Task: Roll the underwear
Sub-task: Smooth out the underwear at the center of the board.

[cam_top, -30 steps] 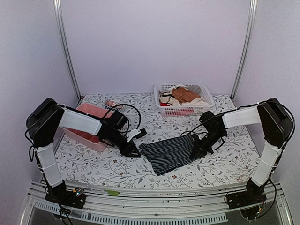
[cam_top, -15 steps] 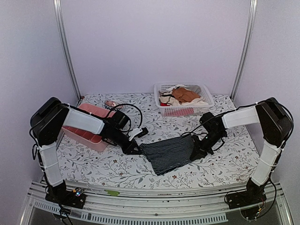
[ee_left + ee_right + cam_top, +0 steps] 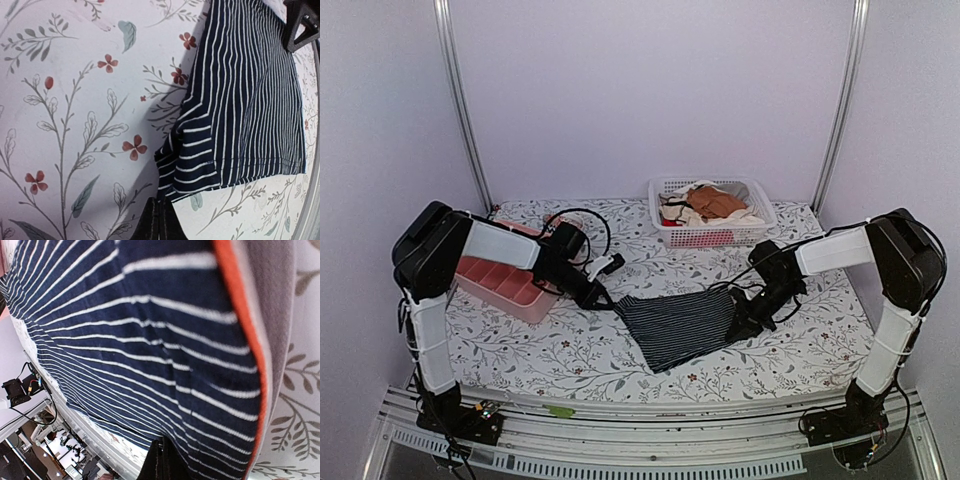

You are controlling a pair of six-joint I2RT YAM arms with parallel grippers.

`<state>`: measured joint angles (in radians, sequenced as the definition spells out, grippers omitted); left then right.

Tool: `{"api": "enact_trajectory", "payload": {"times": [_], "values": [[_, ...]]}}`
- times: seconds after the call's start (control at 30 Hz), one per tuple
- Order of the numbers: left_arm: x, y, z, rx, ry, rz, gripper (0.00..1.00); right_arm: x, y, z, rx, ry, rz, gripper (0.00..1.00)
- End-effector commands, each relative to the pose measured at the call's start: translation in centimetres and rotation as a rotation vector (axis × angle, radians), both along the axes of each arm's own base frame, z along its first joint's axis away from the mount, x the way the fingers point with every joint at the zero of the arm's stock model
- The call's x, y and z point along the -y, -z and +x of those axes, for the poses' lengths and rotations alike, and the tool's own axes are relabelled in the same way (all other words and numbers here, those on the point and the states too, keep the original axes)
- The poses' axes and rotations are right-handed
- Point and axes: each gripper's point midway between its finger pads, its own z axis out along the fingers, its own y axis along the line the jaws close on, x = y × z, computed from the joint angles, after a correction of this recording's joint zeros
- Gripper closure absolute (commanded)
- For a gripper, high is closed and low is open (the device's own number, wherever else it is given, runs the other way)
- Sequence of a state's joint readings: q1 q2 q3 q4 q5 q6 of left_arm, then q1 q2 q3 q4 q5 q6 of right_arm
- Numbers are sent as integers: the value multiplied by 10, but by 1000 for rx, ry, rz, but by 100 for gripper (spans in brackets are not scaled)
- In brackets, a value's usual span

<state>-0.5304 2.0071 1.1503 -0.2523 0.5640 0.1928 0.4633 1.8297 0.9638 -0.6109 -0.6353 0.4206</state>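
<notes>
The underwear [image 3: 680,325], dark navy with thin white stripes, lies spread on the floral table between my two grippers. My left gripper [image 3: 608,300] is shut on its left corner. In the left wrist view the closed fingertips [image 3: 159,220] pinch the hem corner of the underwear [image 3: 240,100], slightly lifted off the table. My right gripper [image 3: 745,318] is shut on the right edge. In the right wrist view the striped underwear [image 3: 140,340] fills the frame above the closed fingers [image 3: 162,462], with an orange-red band [image 3: 240,315] along its edge.
A pink tray [image 3: 505,285] stands behind my left arm. A white basket [image 3: 665,232] of orange-brown and cream garments sits at the back. A small pinkish roll [image 3: 557,220] lies at the back left. A metal rail [image 3: 650,425] runs along the near table edge.
My left gripper has moved back, drawing the underwear's left corner with it and stretching the fabric wider. My right gripper has barely moved.
</notes>
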Motion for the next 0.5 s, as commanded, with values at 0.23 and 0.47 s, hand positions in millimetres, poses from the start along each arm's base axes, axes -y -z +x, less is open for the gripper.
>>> {"api": "enact_trajectory", "payload": {"times": [0.23, 0.47], "values": [[-16, 23, 32, -10, -82, 118, 100, 2, 4, -4, -11, -13, -34, 100], [-8, 20, 56, 42, -33, 141, 100, -35, -40, 14, 59, -28, 177, 100]]}}
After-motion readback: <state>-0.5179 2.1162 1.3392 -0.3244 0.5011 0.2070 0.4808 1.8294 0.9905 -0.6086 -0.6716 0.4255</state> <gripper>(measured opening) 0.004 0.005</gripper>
